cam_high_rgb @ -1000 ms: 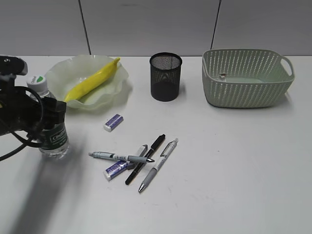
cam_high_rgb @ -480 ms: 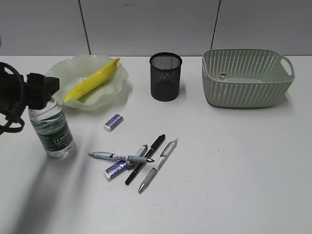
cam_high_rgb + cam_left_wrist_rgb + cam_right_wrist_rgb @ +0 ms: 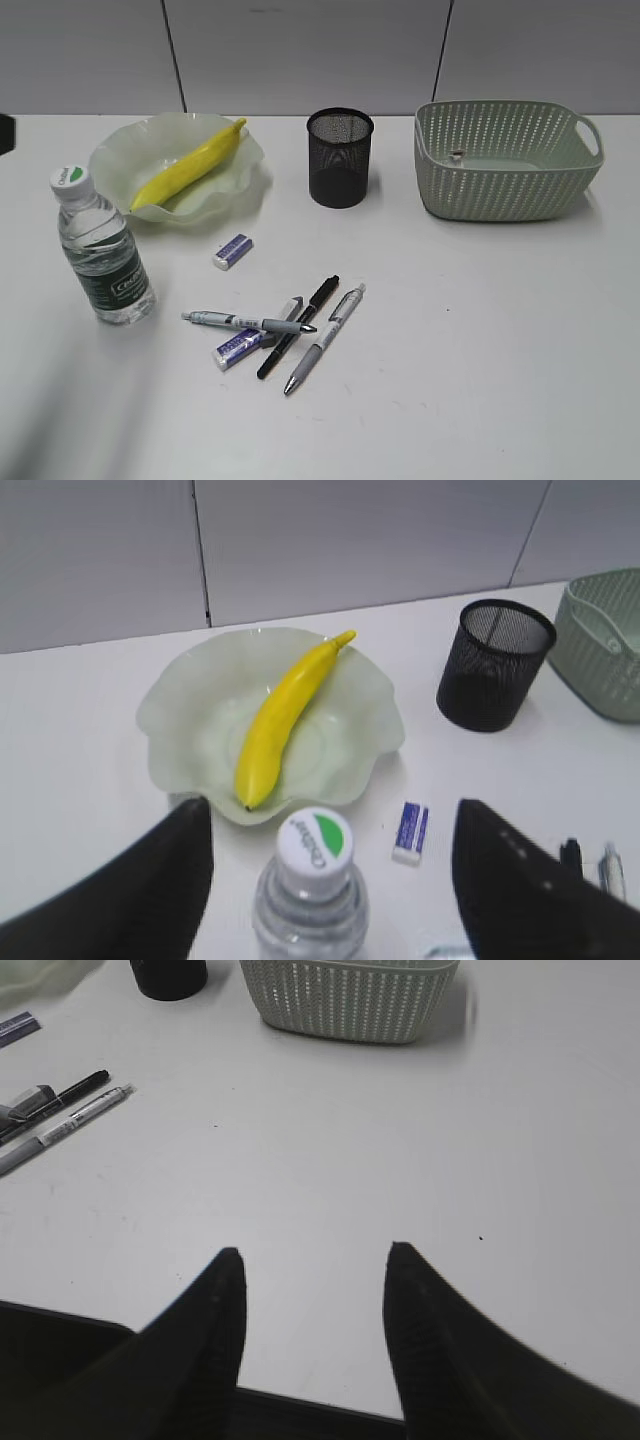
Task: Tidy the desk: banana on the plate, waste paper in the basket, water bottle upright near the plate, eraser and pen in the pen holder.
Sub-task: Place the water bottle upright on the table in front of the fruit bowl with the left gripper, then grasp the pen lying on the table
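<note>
Banana point(image 3: 188, 165) lies across the pale green plate point(image 3: 243, 195) at the back left of the white table point(image 3: 470, 340), its greenish tip toward the wall. The water bottle point(image 3: 101, 250) stands upright just in front of the plate's left edge, white cap on top, dark green label facing forward, nothing touching it. In the left wrist view the left claw point(image 3: 330, 865) is spread wide, its two dark fingers point(image 3: 150, 880) standing on either side of the bottle cap and apart from it, so it grasps nothing. The right claw point(image 3: 312, 1260) also sits parted above bare table, holding nothing. The black mesh pen holder point(image 3: 340, 158) stands between the plate and the sage green basket point(image 3: 505, 165); a small scrap, likely the waste paper point(image 3: 457, 155), shows inside the basket near its back left wall. One eraser point(image 3: 232, 251) lies in front of the plate; a second eraser point(image 3: 238, 348) lies further forward, touching a crossed cluster of three pens point(image 3: 300, 325) in the middle of the table.
</note>
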`<state>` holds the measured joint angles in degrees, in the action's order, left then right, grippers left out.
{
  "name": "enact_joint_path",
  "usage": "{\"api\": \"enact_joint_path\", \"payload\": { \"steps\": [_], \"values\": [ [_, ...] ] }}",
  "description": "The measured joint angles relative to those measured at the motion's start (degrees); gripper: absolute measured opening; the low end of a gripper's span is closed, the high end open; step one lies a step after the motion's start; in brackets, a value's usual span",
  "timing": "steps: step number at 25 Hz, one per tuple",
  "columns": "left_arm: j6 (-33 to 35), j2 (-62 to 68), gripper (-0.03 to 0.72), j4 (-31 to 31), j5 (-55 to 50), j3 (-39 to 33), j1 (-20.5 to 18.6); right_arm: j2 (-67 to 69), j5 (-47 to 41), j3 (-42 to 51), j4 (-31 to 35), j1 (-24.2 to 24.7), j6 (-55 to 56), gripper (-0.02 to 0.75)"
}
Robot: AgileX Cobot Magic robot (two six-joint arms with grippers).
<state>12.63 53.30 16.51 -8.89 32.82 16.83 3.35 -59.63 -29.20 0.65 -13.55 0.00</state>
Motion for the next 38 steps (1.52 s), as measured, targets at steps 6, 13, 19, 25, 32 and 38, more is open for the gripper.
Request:
{"api": "enact_joint_path", "payload": {
  "steps": [6, 13, 19, 25, 32, 38],
  "values": [
    [-1.0, -12.1, 0.547, -7.4, -31.0, 6.2, -5.7, 0.0, 0.0, 0.0, 0.0, 0.0, 0.0, 0.365],
    [-4.0, -20.6, 0.541, -8.9, -50.8, 5.4, -5.7, 0.0, 0.0, 0.0, 0.0, 0.0, 0.0, 0.365],
    [-5.5, -33.4, 0.525, -10.2, -52.2, -1.4, -5.7, 0.0, 0.1, 0.0, 0.1, 0.0, 0.0, 0.365],
    [-5.6, -45.3, 0.470, -10.6, -52.0, -1.5, -5.7, 1.2, 1.3, -0.6, 1.7, 0.0, 0.0, 0.365],
    [-5.6, -53.6, 0.446, -11.1, -52.0, -1.8, -5.7, 19.4, 8.5, -6.1, 10.6, 0.0, -10.6, 0.365],
    [-5.6, -53.6, 0.445, -11.1, -52.0, -1.9, -5.7, 45.2, 7.5, -15.9, 14.7, 0.0, -12.8, 0.365]
  ]
}}
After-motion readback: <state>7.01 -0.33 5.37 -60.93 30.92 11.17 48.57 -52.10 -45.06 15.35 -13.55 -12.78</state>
